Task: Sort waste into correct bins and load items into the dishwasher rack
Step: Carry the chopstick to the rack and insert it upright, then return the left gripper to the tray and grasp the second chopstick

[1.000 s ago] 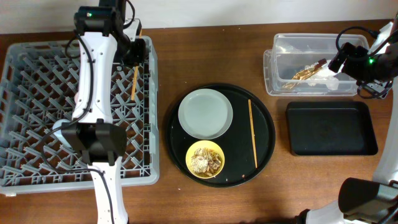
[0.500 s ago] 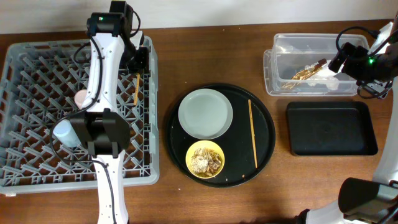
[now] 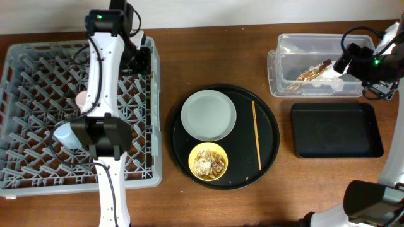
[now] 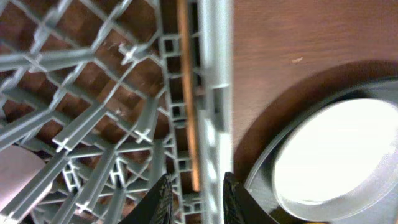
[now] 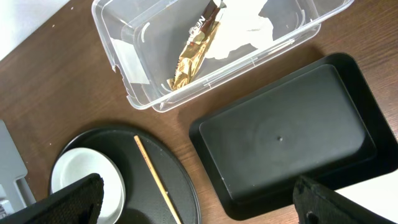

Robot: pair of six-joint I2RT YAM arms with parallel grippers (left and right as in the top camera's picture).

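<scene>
My left gripper [image 3: 140, 60] [image 4: 196, 186] hangs over the grey dishwasher rack's [image 3: 38, 69] far right edge. Its jaws stand slightly apart and grip nothing. One wooden chopstick [image 4: 185, 93] lies along the rack wall [image 4: 214, 74] just inside it. A pink cup [image 3: 81, 99] and a light blue cup [image 3: 65, 134] sit in the rack. The grey plate [image 3: 208, 115], the yellow bowl [image 3: 208, 161] of food scraps and the other chopstick [image 3: 256, 135] lie on the round black tray [image 3: 271, 120]. My right gripper [image 3: 353, 60] [image 5: 205, 208] is open and empty above the clear tub [image 3: 275, 69], which holds the foil wrapper [image 5: 196, 50] and the white napkin [image 3: 333, 74].
The shallow black rectangular tray [image 3: 336, 129] [image 5: 286, 137] lies in front of the clear tub, with nothing in it. Bare wooden table shows between the rack and the round tray. The left arm's base stands at the rack's front right part.
My left arm has come down a little over the rack's far right corner. The chopstick seen from overhead by the right wall no longer shows clearly there. The right arm has not moved.
</scene>
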